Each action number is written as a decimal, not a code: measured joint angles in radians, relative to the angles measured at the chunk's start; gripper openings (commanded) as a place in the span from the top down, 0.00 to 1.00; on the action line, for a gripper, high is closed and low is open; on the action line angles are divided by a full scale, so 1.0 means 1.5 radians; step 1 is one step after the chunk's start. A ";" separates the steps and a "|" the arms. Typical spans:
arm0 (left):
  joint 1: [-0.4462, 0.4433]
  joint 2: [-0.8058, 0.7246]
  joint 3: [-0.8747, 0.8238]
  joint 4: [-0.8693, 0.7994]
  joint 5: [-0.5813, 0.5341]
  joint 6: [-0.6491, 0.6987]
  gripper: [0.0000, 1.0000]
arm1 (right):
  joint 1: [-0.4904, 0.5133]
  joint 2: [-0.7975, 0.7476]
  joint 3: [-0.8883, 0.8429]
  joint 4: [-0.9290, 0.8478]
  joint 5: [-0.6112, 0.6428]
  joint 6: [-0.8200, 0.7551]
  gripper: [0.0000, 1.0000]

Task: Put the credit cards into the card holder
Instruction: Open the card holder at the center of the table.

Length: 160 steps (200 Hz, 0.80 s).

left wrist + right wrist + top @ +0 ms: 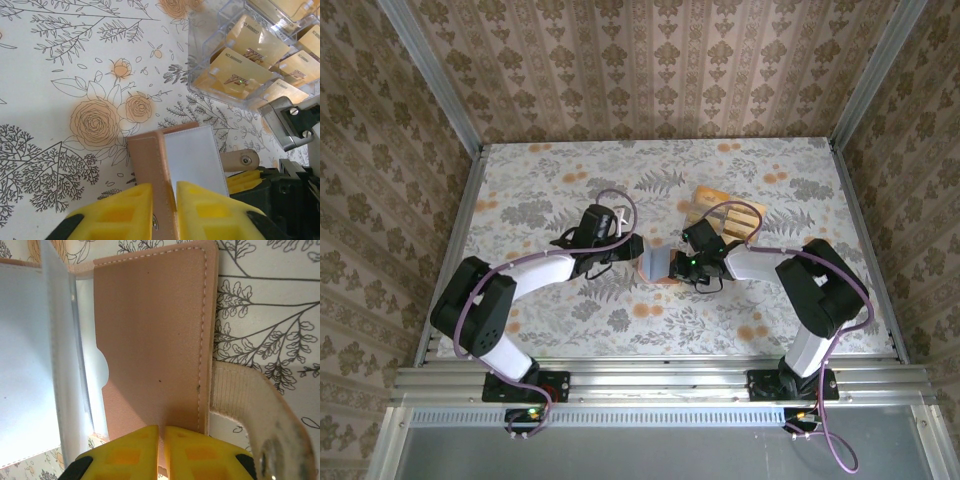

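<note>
Looking down from above, the card holder lies open mid-table between the left gripper and right gripper, with the credit cards just beyond it to the right. The left wrist camera shows its yellow fingers pinched narrow on the holder's brown flap, beside a clear sleeve, with the cards standing in a clear tray nearby. The right wrist camera shows its fingers nipped shut on the other flap's edge, next to the strap.
</note>
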 measured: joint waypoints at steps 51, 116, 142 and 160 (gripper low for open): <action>0.000 0.005 0.000 0.000 0.003 0.002 0.73 | -0.003 0.001 0.000 0.000 -0.005 0.000 0.87; 0.000 0.019 0.000 0.000 0.003 0.005 0.75 | -0.004 0.001 0.000 0.000 -0.007 0.000 0.87; 0.000 0.019 -0.002 0.009 0.005 0.004 0.83 | -0.005 0.003 0.000 0.001 -0.009 0.000 0.87; 0.001 0.018 -0.011 0.028 0.008 0.000 0.83 | -0.006 0.004 0.000 0.001 -0.013 0.000 0.87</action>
